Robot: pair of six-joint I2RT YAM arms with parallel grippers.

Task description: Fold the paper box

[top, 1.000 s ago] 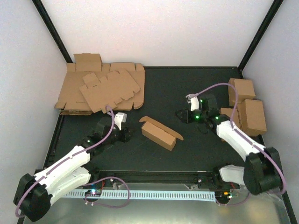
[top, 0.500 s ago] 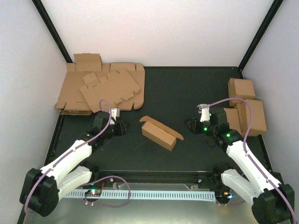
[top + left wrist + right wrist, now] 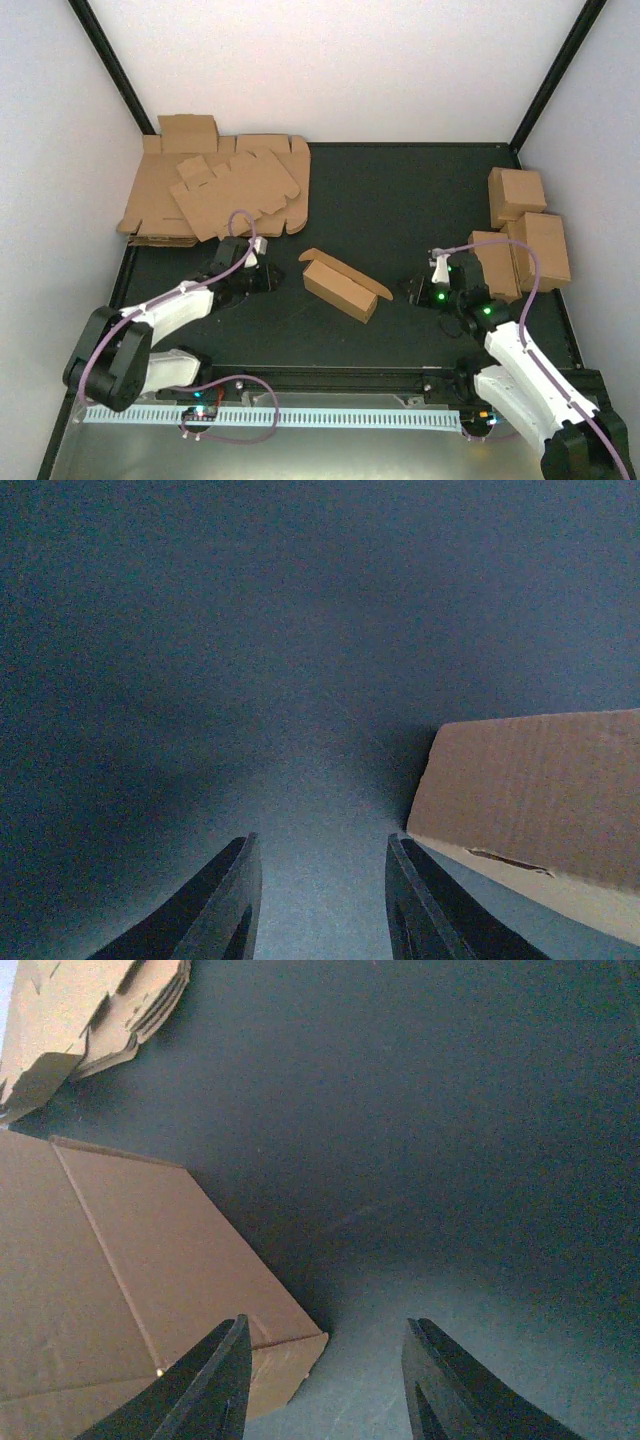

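Observation:
The paper box (image 3: pixel 340 285) lies in the middle of the dark table, a small oblong brown carton with its long lid flap standing up along the back. My left gripper (image 3: pixel 265 279) sits low just left of it, open, with nothing between the fingers (image 3: pixel 322 842). One end of the box (image 3: pixel 540 790) shows to the right of the left gripper's right finger. My right gripper (image 3: pixel 414 289) is low to the right of the box, also open and empty (image 3: pixel 325 1325). The box's other end (image 3: pixel 120 1280) lies beside its left finger.
A thick heap of flat brown blanks (image 3: pixel 215 190) fills the back left corner and shows in the right wrist view (image 3: pixel 90 1010). Three folded brown boxes (image 3: pixel 525 235) stand at the right edge. A white slotted strip (image 3: pixel 300 415) runs along the near edge.
The right gripper has come down and toward the near side, ending beside the box's right end. The left arm has sunk lower beside the left end. The box has not moved.

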